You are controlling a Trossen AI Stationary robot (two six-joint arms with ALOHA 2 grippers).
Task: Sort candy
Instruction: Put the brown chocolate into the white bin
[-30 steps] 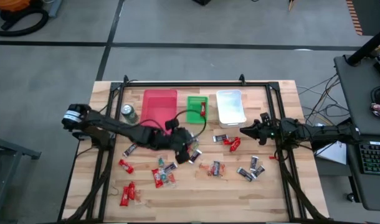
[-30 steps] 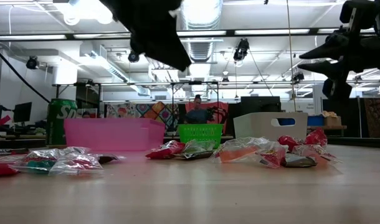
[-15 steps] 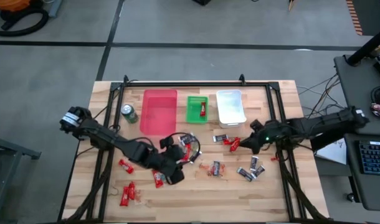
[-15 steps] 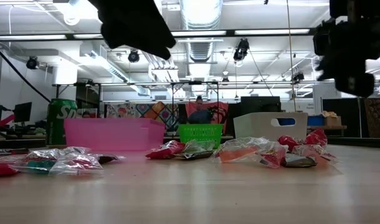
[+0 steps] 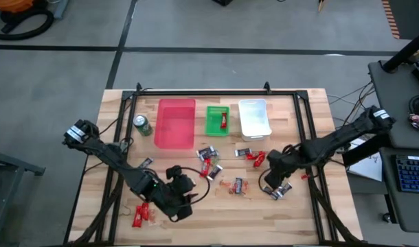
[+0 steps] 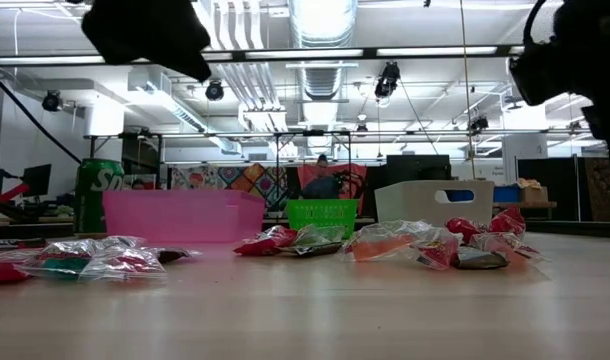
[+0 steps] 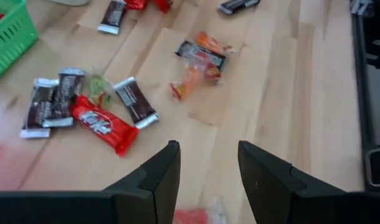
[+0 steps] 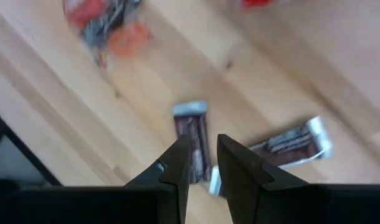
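Observation:
Small wrapped candy lies scattered over the wooden table: red and dark pieces near the middle, a clear orange one, dark ones at the right and red ones at the near left. My left gripper hovers open over the near left part, nothing between its fingers. My right gripper hangs over the dark pieces, pointing steeply down. Its fingers stand a narrow gap apart and hold nothing.
A pink bin, a green bin holding one red candy, and a white bin stand in a row at the far side. A green drink can stands left of the pink bin. A black frame borders the table.
My left gripper has swung from the candy at the table's middle toward the near left, staying open. My right gripper has come out from its place at the right, moved toward the near edge over the dark candy, and tipped steeply downward.

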